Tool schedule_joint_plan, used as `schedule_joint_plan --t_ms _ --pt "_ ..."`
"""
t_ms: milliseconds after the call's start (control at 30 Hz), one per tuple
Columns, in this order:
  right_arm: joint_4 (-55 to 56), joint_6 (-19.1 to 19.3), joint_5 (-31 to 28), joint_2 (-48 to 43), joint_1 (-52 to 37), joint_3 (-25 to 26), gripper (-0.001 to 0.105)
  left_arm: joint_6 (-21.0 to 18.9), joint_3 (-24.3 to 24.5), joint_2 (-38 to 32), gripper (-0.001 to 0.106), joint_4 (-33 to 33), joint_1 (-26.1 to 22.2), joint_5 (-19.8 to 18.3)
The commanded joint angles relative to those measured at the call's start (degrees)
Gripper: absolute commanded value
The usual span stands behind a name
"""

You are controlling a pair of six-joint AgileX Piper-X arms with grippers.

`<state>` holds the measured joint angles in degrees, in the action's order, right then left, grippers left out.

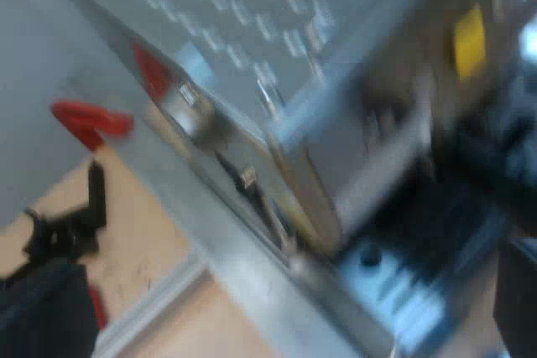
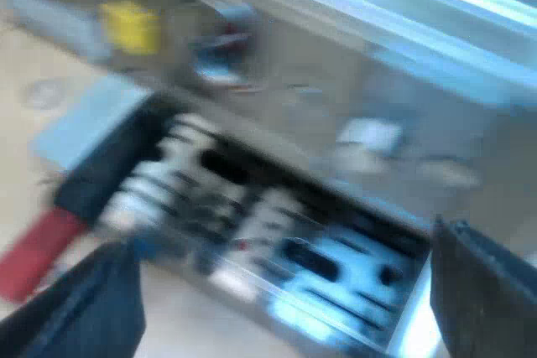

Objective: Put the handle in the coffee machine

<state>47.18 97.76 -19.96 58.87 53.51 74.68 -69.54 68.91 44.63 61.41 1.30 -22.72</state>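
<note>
**Left wrist view.** Nearest the lens, the left gripper [image 1: 277, 262] has its two dark fingers [image 1: 42, 316] spread wide with nothing between them. Beyond lies the espresso machine [image 1: 277, 31], seen obliquely with its slotted top plate and metal flank, and the wooden table [image 1: 159, 232] beneath. A red shape [image 1: 92, 119] stands off the flank; what it is cannot be told.

**Right wrist view.** The right gripper [image 2: 281, 236] is likewise wide open and empty, its fingers [image 2: 84, 308] framing the machine's drip tray [image 2: 336, 266]. The holder [image 2: 105, 173] shows as a dark handle ending in a red end [image 2: 35, 253], running out beside the tray over the table. Whether its head is locked into the machine cannot be told.

Neither claw carries the holder. The right claw's wide opening, facing the machine's front, probably suits a reach for the handle. The left wrist view supplies the machine's top and flank; the right supplies its front, the tray and the handle.
</note>
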Motion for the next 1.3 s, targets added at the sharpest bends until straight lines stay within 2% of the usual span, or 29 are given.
schedule_joint_plan --t_ms 33,67,133,267,333,500,600,667,767,867,1067,1300 --pt "4.66 -0.33 0.14 -0.78 -7.14 3.86 0.072 -6.03 0.88 -0.92 0.104 -1.72 -0.19 -3.06" --pt "5.19 -0.35 0.25 -0.99 -8.49 4.25 0.072 -6.03 0.88 -0.92 0.104 -1.72 -0.19 -3.06" --pt "6.27 -0.34 1.43 -2.10 -13.35 4.67 0.070 -8.46 0.84 -1.85 0.102 -1.71 -0.19 -3.17" --pt "10.72 -0.34 3.11 -5.31 -21.41 4.65 0.056 -9.88 0.84 -3.99 0.102 -1.71 -0.19 -3.07" --pt "12.42 -0.23 3.11 -6.68 -25.22 4.65 0.052 -10.95 0.84 -4.97 0.102 -1.71 -0.19 -2.76" --pt "14.77 0.36 4.62 -9.41 -34.43 4.52 0.051 -11.29 0.84 -7.35 0.102 -1.71 -0.19 -0.56" --pt "14.86 1.77 8.34 -11.30 -39.97 3.64 0.051 -11.29 0.84 -8.47 0.102 -1.71 -0.19 0.35" --pt "15.00 2.67 13.96 -14.39 -46.48 1.01 0.051 -11.29 0.84 -9.05 0.102 -1.71 -0.19 0.36" --pt "15.24 2.83 17.98 -17.64 -51.40 -2.12 0.051 -11.29 0.84 -13.54 0.102 1.45 -0.19 1.35" --pt "15.39 4.40 19.96 -21.94 -53.55 -4.92 0.051 -11.29 0.84 -15.67 0.102 3.72 -0.19 1.57" --pt "20.17 6.67 19.96 -30.96 -53.59 -8.18 0.051 -11.66 0.84 -19.83 0.102 4.77 -0.19 3.14" --pt "23.59 6.67 19.96 -41.60 -53.51 -8.39 0.051 -12.91 0.84 -24.37 0.102 7.62 -0.19 3.65"
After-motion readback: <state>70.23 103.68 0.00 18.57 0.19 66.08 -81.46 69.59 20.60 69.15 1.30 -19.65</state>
